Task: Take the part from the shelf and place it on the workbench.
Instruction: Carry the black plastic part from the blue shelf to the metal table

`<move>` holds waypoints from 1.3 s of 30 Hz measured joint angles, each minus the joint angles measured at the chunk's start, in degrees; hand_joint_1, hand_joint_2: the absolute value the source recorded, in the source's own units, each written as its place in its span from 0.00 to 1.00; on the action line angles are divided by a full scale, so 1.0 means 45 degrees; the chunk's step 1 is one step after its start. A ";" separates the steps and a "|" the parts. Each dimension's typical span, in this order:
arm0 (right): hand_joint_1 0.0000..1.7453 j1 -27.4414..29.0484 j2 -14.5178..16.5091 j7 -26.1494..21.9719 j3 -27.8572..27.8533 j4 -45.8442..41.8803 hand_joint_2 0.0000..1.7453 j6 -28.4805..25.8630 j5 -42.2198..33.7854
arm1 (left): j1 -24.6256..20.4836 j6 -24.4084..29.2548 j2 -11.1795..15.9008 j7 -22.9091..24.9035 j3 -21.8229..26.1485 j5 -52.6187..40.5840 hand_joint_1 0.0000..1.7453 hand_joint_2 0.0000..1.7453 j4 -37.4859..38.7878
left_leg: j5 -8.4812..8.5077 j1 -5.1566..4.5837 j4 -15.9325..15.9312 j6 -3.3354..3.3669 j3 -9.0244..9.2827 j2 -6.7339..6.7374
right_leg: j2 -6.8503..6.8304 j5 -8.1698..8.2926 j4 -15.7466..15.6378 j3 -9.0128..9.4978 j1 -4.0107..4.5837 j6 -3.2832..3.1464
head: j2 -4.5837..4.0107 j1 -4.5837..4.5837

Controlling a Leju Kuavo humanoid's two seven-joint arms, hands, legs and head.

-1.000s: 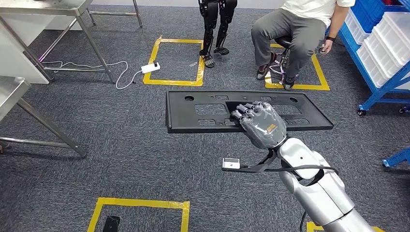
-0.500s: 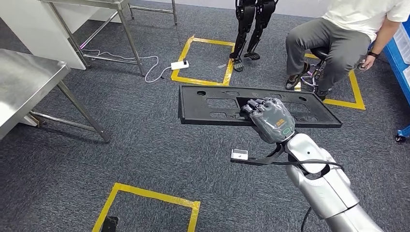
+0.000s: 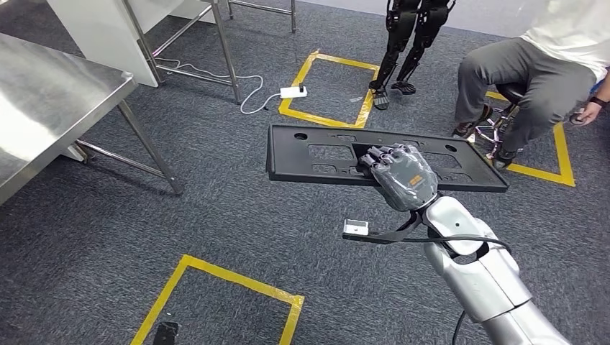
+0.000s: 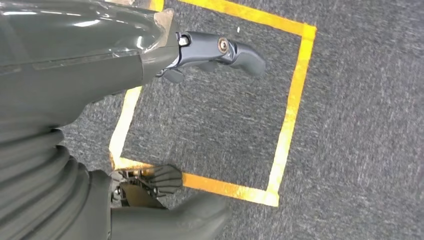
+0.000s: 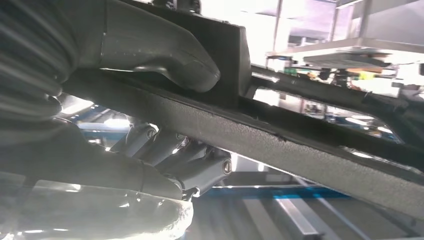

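Right now my right hand (image 3: 400,177) grips one long black part (image 3: 316,155) at its near edge, fingers over the top and thumb (image 5: 165,50) beneath, holding it level above grey carpet with three yellow tape squares, while my left hand (image 4: 75,65) hangs with fingers loosely apart, holding nothing
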 joint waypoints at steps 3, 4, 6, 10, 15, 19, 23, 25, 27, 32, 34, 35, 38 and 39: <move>0.93 -0.0084 0.0089 -0.0066 -0.0001 0.0075 1.00 0.0001 0.0000 | 0.0010 -0.0006 -0.0007 -0.0022 0.0005 -0.0008 0.00 1.00 -0.0001 | 0.0180 0.0086 -0.0226 0.0272 0.0090 -0.0375 | 0.0270 -0.0258 0.0333 -0.0135 -0.0019 0.0115 | 0.0000 0.0016; 0.93 -0.0126 0.0098 -0.0081 -0.0002 0.0105 1.00 0.0001 -0.0015 | -0.0005 -0.0010 -0.0007 -0.0030 0.0010 -0.0012 0.00 1.00 -0.0002 | 0.0240 0.0131 -0.0297 0.0354 0.0133 -0.0493 | 0.0578 -0.0527 0.0854 -0.0366 -0.0041 0.0101 | 0.0000 0.0029; 0.93 -0.0185 0.0097 -0.0108 0.0000 0.0192 1.00 0.0002 -0.0043 | -0.0032 -0.0015 -0.0001 -0.0029 0.0024 -0.0034 0.00 1.00 -0.0002 | 0.0278 0.0139 -0.0317 0.0420 0.0134 -0.0771 | 0.1047 -0.1219 0.2538 -0.1149 -0.0126 0.0041 | 0.0000 0.0045; 0.93 -0.0235 0.0106 -0.0159 0.0005 0.0348 1.00 0.0015 -0.0095 | -0.0005 -0.0019 -0.0010 0.0045 0.0053 -0.0087 0.00 1.00 -0.0002 | 0.0298 0.0171 -0.0287 0.0382 0.0135 -0.1445 | 0.1206 -0.0997 0.2850 -0.1392 -0.0266 0.0398 | 0.0000 0.0049; 0.93 -0.0319 0.0160 -0.0157 0.0009 0.0392 1.00 0.0012 -0.0146 | 0.0025 -0.0017 -0.0005 0.0128 0.0091 -0.0115 0.00 1.00 -0.0001 | 0.0341 0.0169 -0.0174 0.0026 -0.0049 -0.2091 | 0.1767 0.0035 0.0020 -0.0078 -0.0328 0.0467 | 0.0000 0.0033; 0.93 -0.0325 0.0251 -0.0135 0.0034 0.0396 1.00 -0.0007 -0.0154 | 0.0112 -0.0015 0.0023 0.0171 0.0109 -0.0120 0.00 1.00 0.0002 | -0.0084 0.0194 0.0467 -0.0233 -0.0436 -0.1451 | 0.1315 0.0154 -0.0071 -0.0027 -0.0423 0.0083 | 0.0000 -0.0043; 0.93 -0.0304 0.0277 -0.0121 0.0087 0.0418 1.00 -0.0013 -0.0154 | 0.0094 -0.0010 0.0006 0.0209 0.0109 -0.0137 0.00 1.00 0.0002 | -0.1391 0.0269 0.3422 -0.0380 -0.1849 -0.0758 | 0.0812 0.0131 -0.0074 -0.0034 -0.0298 -0.0103 | 0.0000 -0.0103; 0.93 -0.0298 0.0306 -0.0123 0.0113 0.0438 1.00 -0.0013 -0.0154 | 0.0099 0.0002 0.0001 0.0232 0.0112 -0.0144 0.00 1.00 0.0002 | -0.0950 0.0283 0.2944 -0.0386 -0.1602 -0.0666 | 0.0565 0.0113 -0.0072 -0.0025 -0.0289 -0.0117 | 0.0000 -0.0107; 0.93 -0.0302 0.0336 -0.0120 0.0115 0.0447 1.00 -0.0016 -0.0156 | 0.0079 0.0015 0.0006 0.0252 0.0117 -0.0152 0.00 1.00 0.0002 | -0.0204 0.0237 0.1154 -0.0329 -0.0635 -0.0265 | 0.0351 0.0070 -0.0064 0.0001 -0.0237 -0.0082 | 0.0000 -0.0112; 0.93 -0.0326 0.0426 -0.0112 0.0118 0.0460 1.00 -0.0018 -0.0163 | 0.0033 0.0016 0.0002 0.0316 0.0135 -0.0158 0.00 1.00 0.0002 | 0.0142 0.0119 -0.0129 -0.0041 -0.0039 -0.0299 | -0.0033 -0.0054 -0.0058 0.0039 -0.0057 0.0173 | 0.0000 -0.0018; 0.93 -0.0329 0.0459 -0.0107 0.0118 0.0460 1.00 -0.0019 -0.0169 | 0.0014 0.0011 -0.0007 0.0331 0.0153 -0.0158 0.00 1.00 0.0001 | 0.0242 0.0163 -0.0246 0.0156 0.0033 -0.0532 | 0.0428 -0.0369 0.0488 -0.0194 -0.0093 0.0238 | 0.0000 -0.0012; 0.93 -0.0319 0.0454 -0.0104 0.0117 0.0465 1.00 -0.0021 -0.0169 | -0.0003 0.0006 -0.0013 0.0336 0.0160 -0.0159 0.00 1.00 0.0001 | 0.0273 0.0191 -0.0279 0.0229 0.0062 -0.0648 | 0.0752 -0.0677 0.1158 -0.0518 -0.0137 0.0220 | 0.0000 0.0005; 0.93 -0.0230 0.0420 -0.0104 0.0119 0.0487 1.00 -0.0026 -0.0154 | -0.0014 -0.0024 -0.0023 0.0353 0.0167 -0.0159 0.00 1.00 0.0002 | 0.0283 0.0190 -0.0282 0.0290 0.0054 -0.1090 | 0.1125 -0.1498 0.3585 -0.1738 -0.0189 0.0229 | 0.0000 0.0040; 0.93 -0.0201 0.0414 -0.0104 0.0120 0.0491 1.00 -0.0027 -0.0151 | -0.0001 -0.0034 -0.0028 0.0361 0.0169 -0.0159 0.00 1.00 0.0002 | 0.0285 0.0191 -0.0278 0.0287 0.0054 -0.1254 | 0.1146 -0.1451 0.3742 -0.1862 -0.0191 0.0307 | 0.0000 0.0043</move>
